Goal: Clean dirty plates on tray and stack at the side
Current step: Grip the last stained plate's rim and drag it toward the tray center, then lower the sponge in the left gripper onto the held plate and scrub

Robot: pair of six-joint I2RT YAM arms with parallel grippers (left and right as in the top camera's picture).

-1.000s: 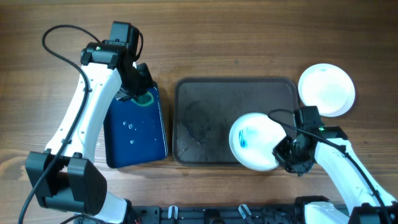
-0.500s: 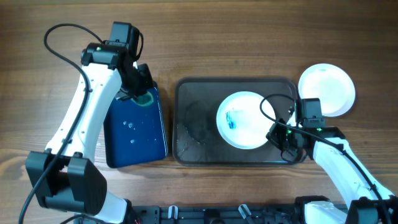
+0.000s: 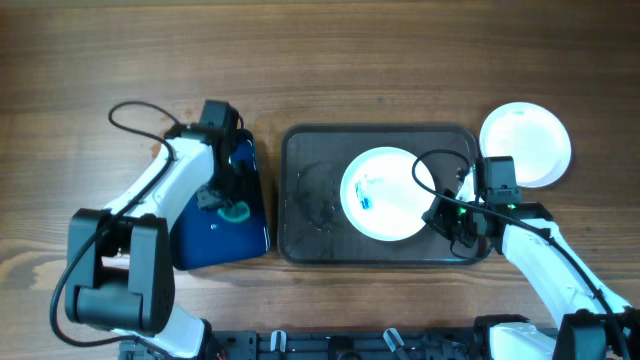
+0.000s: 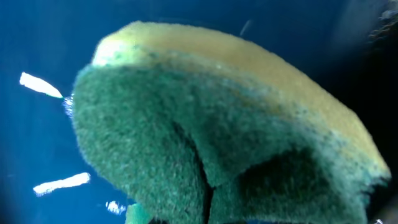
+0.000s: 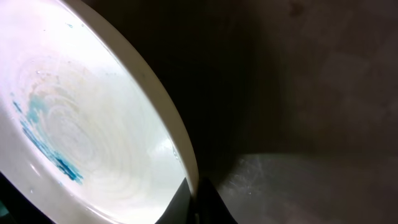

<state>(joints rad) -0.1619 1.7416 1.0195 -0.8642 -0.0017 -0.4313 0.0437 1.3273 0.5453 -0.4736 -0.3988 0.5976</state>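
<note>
A white plate (image 3: 385, 193) with blue smears lies on the dark grey-brown tray (image 3: 310, 190). My right gripper (image 3: 437, 213) is shut on the plate's right rim; the right wrist view shows the rim (image 5: 174, 134) pinched between my fingertips (image 5: 200, 199). A clean white plate (image 3: 526, 143) lies on the table right of the tray. My left gripper (image 3: 230, 205) is shut on a green and yellow sponge (image 4: 217, 143) over the glossy blue tray (image 3: 215, 225). The sponge fills the left wrist view. A third plate is not in view.
The blue tray holds a few water drops (image 4: 59, 183). The grey-brown tray's left half shows wet scuff marks (image 3: 320, 200). Wooden table (image 3: 320, 60) lies all around both trays.
My left gripper moved down the blue tray with the sponge toward the front. My right gripper carried the smeared plate up and left, further onto the grey-brown tray.
</note>
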